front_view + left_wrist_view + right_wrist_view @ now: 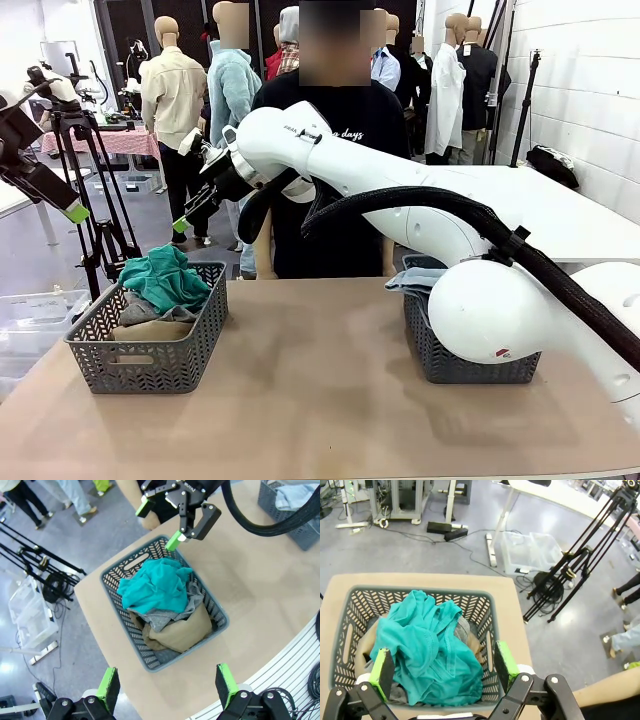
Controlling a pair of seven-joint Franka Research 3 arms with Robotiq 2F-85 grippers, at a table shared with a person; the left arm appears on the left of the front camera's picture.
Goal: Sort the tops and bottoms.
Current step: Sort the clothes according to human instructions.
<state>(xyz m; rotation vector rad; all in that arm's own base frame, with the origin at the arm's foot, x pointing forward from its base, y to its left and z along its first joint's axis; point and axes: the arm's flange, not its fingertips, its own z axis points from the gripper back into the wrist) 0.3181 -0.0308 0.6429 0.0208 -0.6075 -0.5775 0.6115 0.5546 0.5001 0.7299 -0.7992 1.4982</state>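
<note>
Front view: right pincer (190,205) hung spread and empty above the far rim of the left grey basket (150,368), reached across from the robot's right side. Held nothing; green pads apart. Left pincer (70,208) seen at the 9 o'clock edge of the same view, likewise spread and empty, higher and farther out from the basket.

Tops piled in that left basket: teal-green tee (165,280) uppermost, heather-grey tee (140,312) beneath it, tan khaki garment (150,330) lowest, toward the near wall. Bottoms, a pale denim garment (415,278), lay in the right grey basket (440,365), partly hidden behind the right arm's elbow.

Right wrist view: teal-green tee (427,650) sat directly ahead between the two green pads (382,672), crumpled, no clear long axis, bulk running from 11 o'clock toward 5 o'clock across the basket.

Left wrist view: basket seen from high above, its long axis from 11 o'clock to 5 o'clock; teal-green tee (155,587) toward 11, tan khaki garment (180,630) toward 5, right pincer (157,522) poised at the 12 o'clock rim.

Judged: both garment kinds appeared already separated by basket; right pincer the nearer one, set at a slant above the basket's rim, so any next descent would meet the teal-green tee first.
</note>
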